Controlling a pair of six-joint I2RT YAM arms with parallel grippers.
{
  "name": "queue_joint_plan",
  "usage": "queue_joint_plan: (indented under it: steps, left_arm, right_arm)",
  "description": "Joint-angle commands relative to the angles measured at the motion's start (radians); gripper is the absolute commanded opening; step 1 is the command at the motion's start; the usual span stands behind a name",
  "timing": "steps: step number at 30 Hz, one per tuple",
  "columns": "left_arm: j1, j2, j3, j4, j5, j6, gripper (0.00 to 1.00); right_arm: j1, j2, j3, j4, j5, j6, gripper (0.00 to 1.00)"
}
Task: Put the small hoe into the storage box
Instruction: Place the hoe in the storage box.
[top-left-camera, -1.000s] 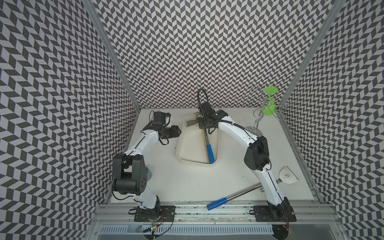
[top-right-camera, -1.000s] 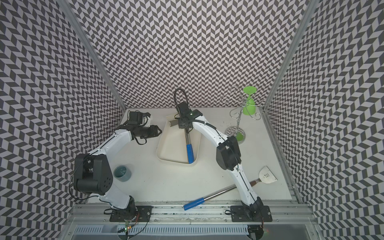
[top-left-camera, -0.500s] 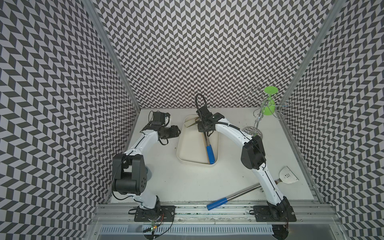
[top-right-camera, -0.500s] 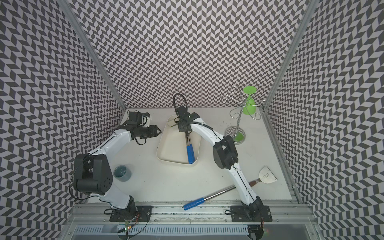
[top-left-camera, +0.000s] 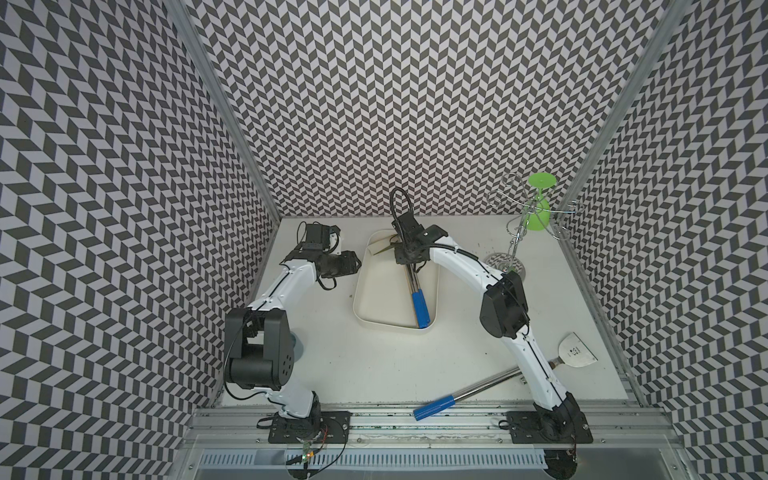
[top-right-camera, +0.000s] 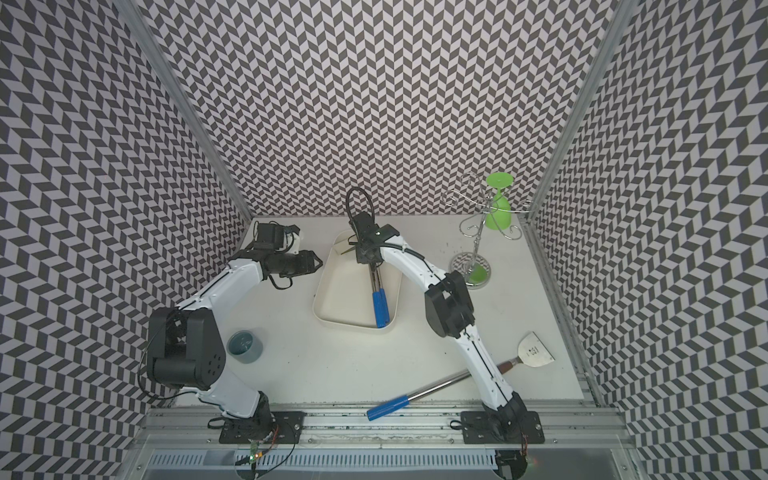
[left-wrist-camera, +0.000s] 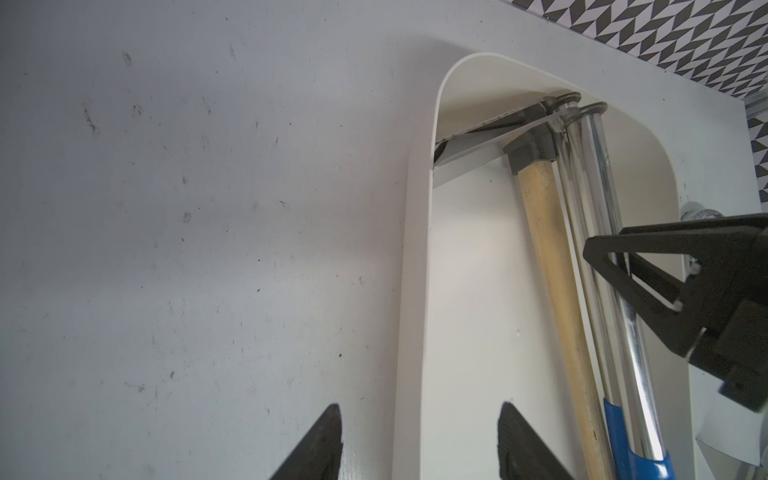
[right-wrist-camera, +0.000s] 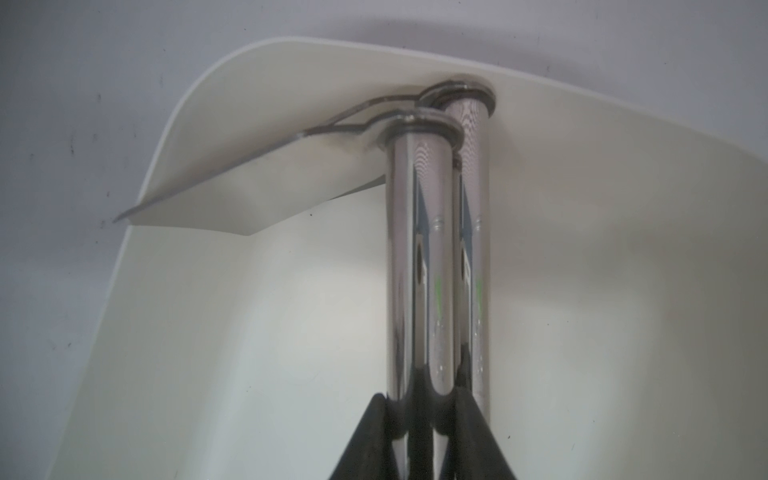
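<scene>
I see the small hoe (top-left-camera: 419, 305) lying in the box (top-left-camera: 376, 291), centre of both top views, blade at the upper end. The right fingers (right-wrist-camera: 370, 444) flank its chrome shaft; clamped or released, I cannot tell. The left fingers (left-wrist-camera: 322, 451) gape, empty, beside the box's left wall.

right gripper (top-left-camera: 412, 268) sunk lower into storage box (top-left-camera: 380, 301), small hoe (top-left-camera: 419, 308) lowered with it, elbow dropped

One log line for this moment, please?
small hoe: inside storage box | right gripper: straddling its shaft, grip unclear | left gripper: open, by box rim
</scene>
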Motion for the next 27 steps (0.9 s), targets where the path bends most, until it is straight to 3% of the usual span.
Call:
queue_joint_plan:
  steps: [1,9,14,27]
  left_arm:
    - [0.006,0.003,-0.009,0.022,0.014,0.001,0.6]
    - [0.006,0.008,-0.004,0.021,0.014,0.001,0.61]
    - [0.006,0.013,-0.002,0.023,0.014,-0.001,0.6]
    - [0.008,0.01,-0.003,0.02,0.013,0.001,0.6]
  right_arm:
    - [-0.008,0.004,0.036,0.041,-0.014,0.009,0.38]
    - [-0.036,-0.05,0.058,0.057,-0.041,0.022,0.52]
    - [-0.058,-0.079,0.05,0.169,-0.032,0.076,0.5]
    - [-0.066,0.036,0.059,0.33,-0.092,0.123,0.47]
